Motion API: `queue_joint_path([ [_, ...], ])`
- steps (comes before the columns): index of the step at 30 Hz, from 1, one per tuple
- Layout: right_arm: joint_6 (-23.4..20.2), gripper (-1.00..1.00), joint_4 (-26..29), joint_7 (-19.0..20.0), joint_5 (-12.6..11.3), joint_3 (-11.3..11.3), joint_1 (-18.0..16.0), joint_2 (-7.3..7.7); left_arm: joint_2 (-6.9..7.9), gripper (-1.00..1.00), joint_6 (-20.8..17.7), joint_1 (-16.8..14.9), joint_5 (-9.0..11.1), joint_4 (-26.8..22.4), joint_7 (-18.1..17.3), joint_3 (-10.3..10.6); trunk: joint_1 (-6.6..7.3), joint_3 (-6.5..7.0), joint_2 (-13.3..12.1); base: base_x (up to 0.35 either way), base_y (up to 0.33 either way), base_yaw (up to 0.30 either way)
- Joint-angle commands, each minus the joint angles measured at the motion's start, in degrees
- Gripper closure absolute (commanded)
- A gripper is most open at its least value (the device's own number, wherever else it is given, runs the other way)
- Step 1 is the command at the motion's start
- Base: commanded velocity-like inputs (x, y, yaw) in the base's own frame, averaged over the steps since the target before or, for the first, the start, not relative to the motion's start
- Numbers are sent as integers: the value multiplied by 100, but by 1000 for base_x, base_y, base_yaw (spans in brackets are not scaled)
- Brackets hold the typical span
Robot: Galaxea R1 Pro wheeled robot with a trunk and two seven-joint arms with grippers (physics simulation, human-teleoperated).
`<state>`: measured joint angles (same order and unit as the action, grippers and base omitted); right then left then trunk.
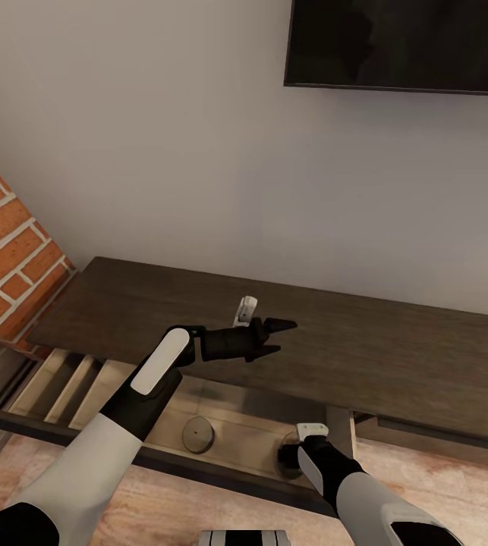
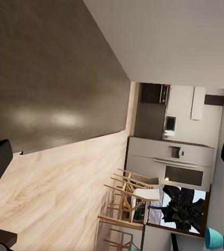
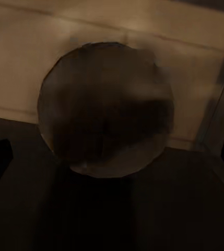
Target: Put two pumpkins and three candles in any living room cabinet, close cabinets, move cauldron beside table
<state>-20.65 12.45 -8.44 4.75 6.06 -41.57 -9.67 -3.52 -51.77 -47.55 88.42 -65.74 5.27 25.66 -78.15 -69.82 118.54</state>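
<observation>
The long dark-brown cabinet (image 1: 365,341) stands against the wall under a dark screen (image 1: 403,42), with one drawer (image 1: 221,425) pulled out in front of it. Above the cabinet top the left pincer (image 1: 278,337) hovers with its fingers spread and nothing between them. In the drawer a round candle (image 1: 196,434) lies near the middle, while the right pincer (image 1: 293,459) reaches down over a second round candle (image 3: 106,110) at the drawer's end, its fingers apart on either side; whether they touch it I cannot tell.
</observation>
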Motion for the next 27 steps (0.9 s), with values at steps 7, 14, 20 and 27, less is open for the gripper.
queue_joint_path([
  [7,0,-100,1,0,0,0,0,0,0,-100,85,0,-4,0,0,5,0,0,0,0,0,0],
  [14,0,-100,3,0,0,0,0,6,0,-100,91,0,-7,0,0,9,0,0,0,0,0,0],
  [20,5,-100,8,0,0,0,0,16,0,-100,93,0,-8,-1,0,7,0,0,0,0,0,0],
  [27,0,-100,12,28,0,0,0,20,0,-100,90,0,-6,0,0,5,0,0,0,0,0,0],
])
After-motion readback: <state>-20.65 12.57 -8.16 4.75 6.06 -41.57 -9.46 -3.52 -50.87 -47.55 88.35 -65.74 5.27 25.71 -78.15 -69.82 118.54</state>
